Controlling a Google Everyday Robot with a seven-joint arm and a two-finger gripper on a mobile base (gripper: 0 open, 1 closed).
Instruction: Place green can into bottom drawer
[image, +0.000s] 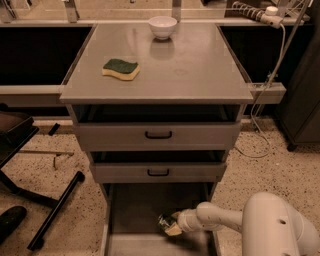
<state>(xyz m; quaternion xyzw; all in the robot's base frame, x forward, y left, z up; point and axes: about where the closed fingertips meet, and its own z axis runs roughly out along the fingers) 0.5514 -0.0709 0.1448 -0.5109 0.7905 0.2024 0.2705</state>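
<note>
The bottom drawer (135, 210) of the grey cabinet is pulled open, showing a plain grey floor and side walls. My gripper (170, 225) reaches into it from the right, low over the drawer floor near its front right. A small can with a shiny end, the green can (164, 220), sits between the fingertips inside the drawer. Only part of the can shows; its label is hard to make out.
On the cabinet top (190, 70) lie a green-topped yellow sponge (121, 68) and a white bowl (163, 26). The two upper drawers (158, 134) with black handles stick out slightly. A black chair base (45, 200) stands at left. Cables (265, 100) hang at right.
</note>
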